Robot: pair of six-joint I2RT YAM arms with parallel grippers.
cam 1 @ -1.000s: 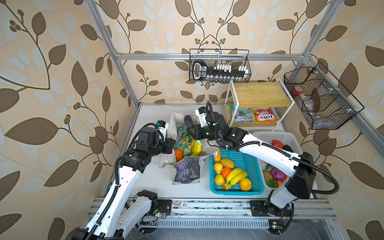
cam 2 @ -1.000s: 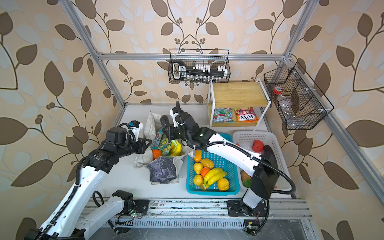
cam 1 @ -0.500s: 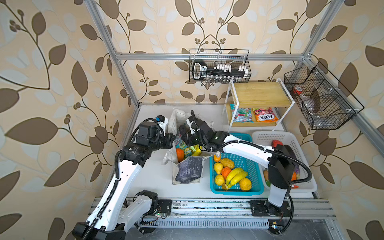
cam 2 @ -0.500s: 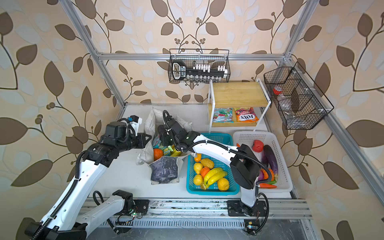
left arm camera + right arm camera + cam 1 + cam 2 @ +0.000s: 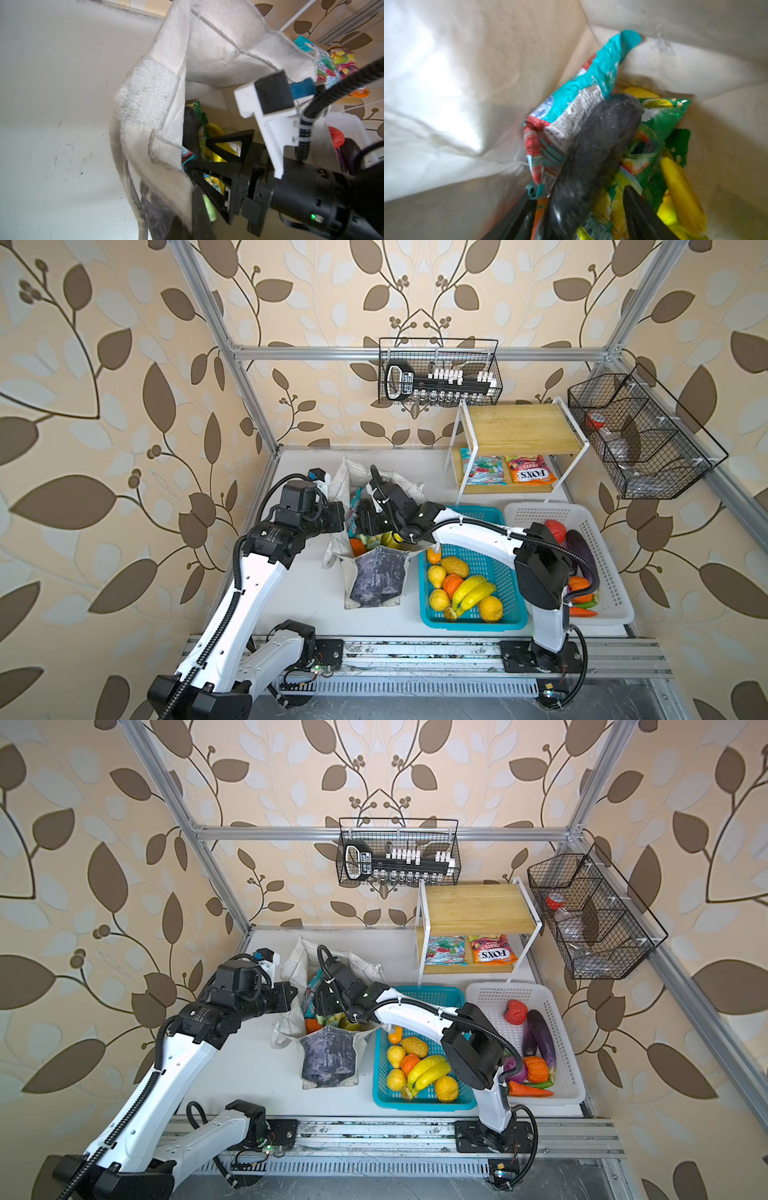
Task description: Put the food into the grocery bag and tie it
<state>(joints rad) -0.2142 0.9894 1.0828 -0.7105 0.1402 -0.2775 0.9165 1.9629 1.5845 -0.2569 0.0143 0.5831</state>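
The right gripper (image 5: 579,193) sits inside the mouth of the grocery bag (image 5: 376,580), jaws wide, a dark oblong piece (image 5: 598,133) lying between them (too blurred to name). Cloth walls crowd it all round. Under it lie a teal-red packet (image 5: 581,83), a green-yellow packet (image 5: 664,118) and bananas (image 5: 679,187). The left gripper (image 5: 340,517) is clamped on the bag's left rim. Bare desk (image 5: 307,597) lies left of the bag, and a turquoise basket (image 5: 469,624) of fruit stands just beside it on the right.

Left claw (image 5: 339,519) clamped; right claw (image 5: 365,524) spread, arm reaching across.
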